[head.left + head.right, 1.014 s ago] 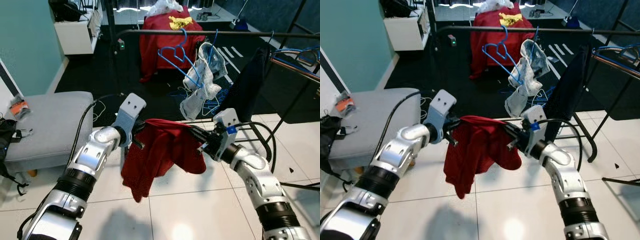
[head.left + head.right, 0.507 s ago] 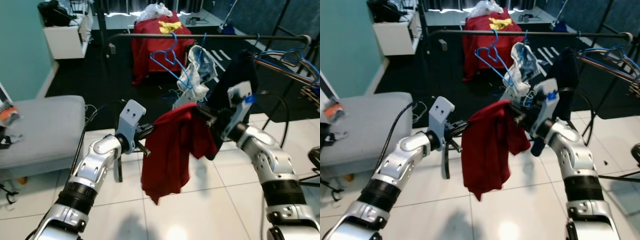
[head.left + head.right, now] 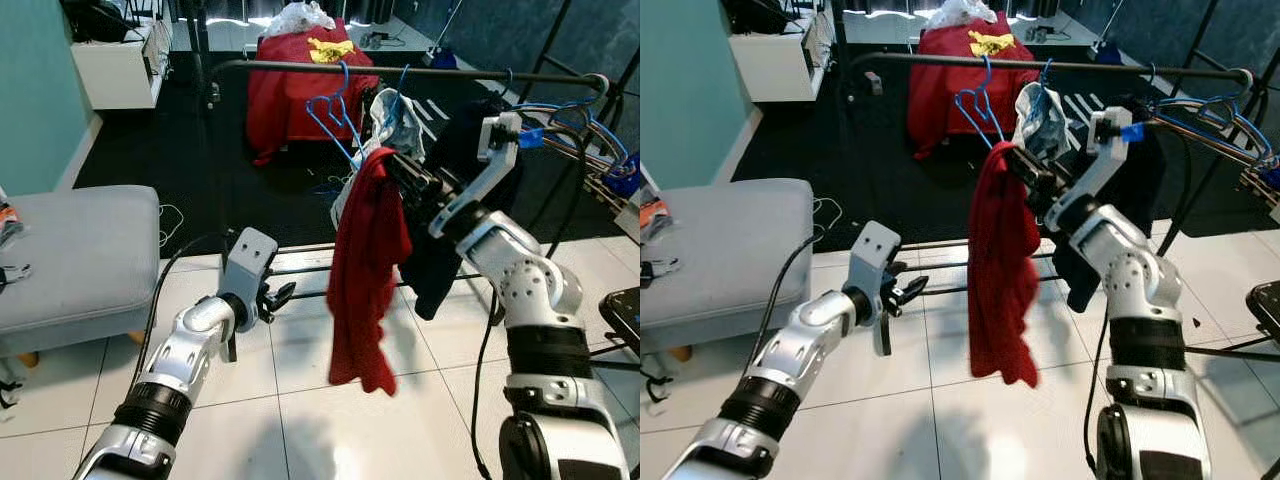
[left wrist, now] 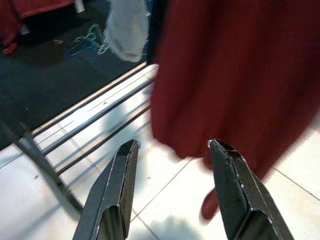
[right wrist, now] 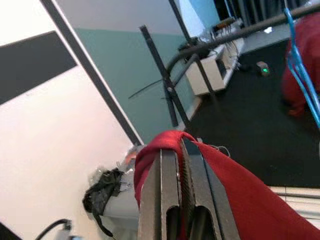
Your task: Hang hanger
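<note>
One red garment (image 3: 364,262) hangs from the right end effector (image 3: 395,166), clamped on its top beside the rail (image 3: 400,71). Left end effector (image 3: 276,296), fingers apart, hovers lower.

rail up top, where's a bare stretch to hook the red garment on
Free: the rail between its left bend and the blue hanger. Crowded: from that hanger rightward, with the white garment, dark garment and right gripper holding the red garment.
</note>
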Controlling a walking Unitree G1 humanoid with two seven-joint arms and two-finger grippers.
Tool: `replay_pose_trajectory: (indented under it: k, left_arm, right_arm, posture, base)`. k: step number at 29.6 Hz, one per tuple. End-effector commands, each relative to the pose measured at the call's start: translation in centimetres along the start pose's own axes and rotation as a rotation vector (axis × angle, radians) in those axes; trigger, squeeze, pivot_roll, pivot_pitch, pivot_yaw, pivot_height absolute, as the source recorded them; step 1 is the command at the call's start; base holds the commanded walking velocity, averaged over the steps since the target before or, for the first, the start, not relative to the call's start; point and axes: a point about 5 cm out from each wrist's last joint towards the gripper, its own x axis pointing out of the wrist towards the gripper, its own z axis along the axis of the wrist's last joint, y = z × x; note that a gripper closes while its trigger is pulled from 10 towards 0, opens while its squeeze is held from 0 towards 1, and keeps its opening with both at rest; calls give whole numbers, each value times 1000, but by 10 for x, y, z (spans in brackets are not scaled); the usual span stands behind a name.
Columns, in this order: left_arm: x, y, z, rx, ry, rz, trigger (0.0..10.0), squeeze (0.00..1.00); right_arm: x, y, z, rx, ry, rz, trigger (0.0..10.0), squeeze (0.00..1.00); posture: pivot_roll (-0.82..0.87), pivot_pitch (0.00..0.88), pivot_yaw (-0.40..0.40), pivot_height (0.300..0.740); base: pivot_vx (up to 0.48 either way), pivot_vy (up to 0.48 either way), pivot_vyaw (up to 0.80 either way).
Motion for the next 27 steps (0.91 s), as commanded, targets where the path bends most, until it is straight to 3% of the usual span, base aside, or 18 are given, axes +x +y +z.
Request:
replay_pose_trajectory:
  k: [1, 2, 3, 5, 6, 7, 8, 9, 11, 13, 14, 16, 17, 19, 20, 21, 22, 27]
  left_arm:
    - [-1, -8, 6, -18, -36, -43, 10000, 0]
    - [-1, -8, 6, -18, -36, -43, 10000, 0]
    - [0, -13, 12, -37, -74, -65, 10000, 0]
    - [0, -13, 12, -37, -74, -65, 10000, 0]
    - [1, -15, 15, -43, -96, -58, 10000, 0]
    - [1, -15, 15, -43, -96, -58, 10000, 0]
    - [1, -14, 15, -48, -108, -40, 10000, 0]
    - [1, -14, 15, -48, -108, -40, 10000, 0]
    - [-2, -10, 18, -67, -130, -28, 10000, 0]
    - [-2, -10, 18, -67, -130, -28, 10000, 0]
    - [-5, -9, 22, -87, -147, -50, 10000, 0]
    - [-5, -9, 22, -87, -147, -50, 10000, 0]
    - [-7, -10, 25, -103, -160, -92, 10000, 0]
    - [-7, -10, 25, -103, -160, -92, 10000, 0]
    - [-12, -20, 30, -94, -158, -205, 10000, 0]
    - [-12, -20, 30, -94, -158, -205, 10000, 0]
    - [-17, -31, 31, -84, -142, -314, 10000, 0]
    - [-22, -44, 25, -89, -88, -424, 10000, 0]
  right_arm:
    - [4, -3, -8, -38, 55, -54, 0, 0]
    - [4, -3, -8, -38, 55, -54, 0, 0]
    - [4, -7, -17, -107, 122, -82, 0, 0]
    - [4, -7, -17, -107, 122, -82, 0, 0]
    - [4, -8, -27, -188, 195, -91, 0, 0]
    - [4, -8, -27, -188, 195, -91, 0, 0]
    - [2, -8, -36, -294, 279, -70, 0, 0]
    - [2, -8, -36, -294, 279, -70, 0, 0]
    - [-4, -8, -48, -467, 411, 5, 0, 0]
    - [-4, -8, -48, -467, 411, 5, 0, 0]
    - [-7, -6, -51, -580, 465, 93, 0, 0]
    - [-7, -6, -51, -580, 465, 93, 0, 0]
    - [-11, -5, -53, -659, 524, 188, 0, 0]
    - [-11, -5, -53, -659, 524, 188, 0, 0]
    - [-18, -6, -57, -688, 627, 306, 0, 0]
    - [-18, -6, -57, -688, 627, 306, 0, 0]
    - [-27, -7, -59, -692, 712, 427, 0, 0]
    - [-34, -6, -57, -658, 778, 573, 0, 0]
  posture:
    - [-99, 117, -86, 740]
    - [-99, 117, -86, 740]
    - [-99, 116, -89, 740]
    - [-99, 116, -89, 740]
    - [-107, 119, -87, 740]
    - [-107, 119, -87, 740]
    - [-108, 120, -88, 740]
    - [-108, 120, -88, 740]
    - [-105, 123, -92, 740]
    - [-105, 123, -92, 740]
    - [-101, 127, -93, 740]
    - [-101, 127, -93, 740]
    - [-102, 127, -92, 740]
    - [-102, 127, -92, 740]
    - [-107, 133, -95, 740]
    - [-107, 133, -95, 740]
    - [-103, 134, -104, 740]
    - [-101, 139, -109, 740]
  base:
    - [0, 0, 0]
    - [0, 0, 0]
    - [0, 0, 0]
    - [0, 0, 0]
    - [0, 0, 0]
    - [0, 0, 0]
    - [0, 0, 0]
    - [0, 0, 0]
    - [0, 0, 0]
    - [0, 0, 0]
    - [0, 0, 0]
    - [0, 0, 0]
    - [0, 0, 0]
    - [0, 0, 0]
    - [0, 0, 0]
    - [0, 0, 0]
    - [0, 0, 0]
    - [0, 0, 0]
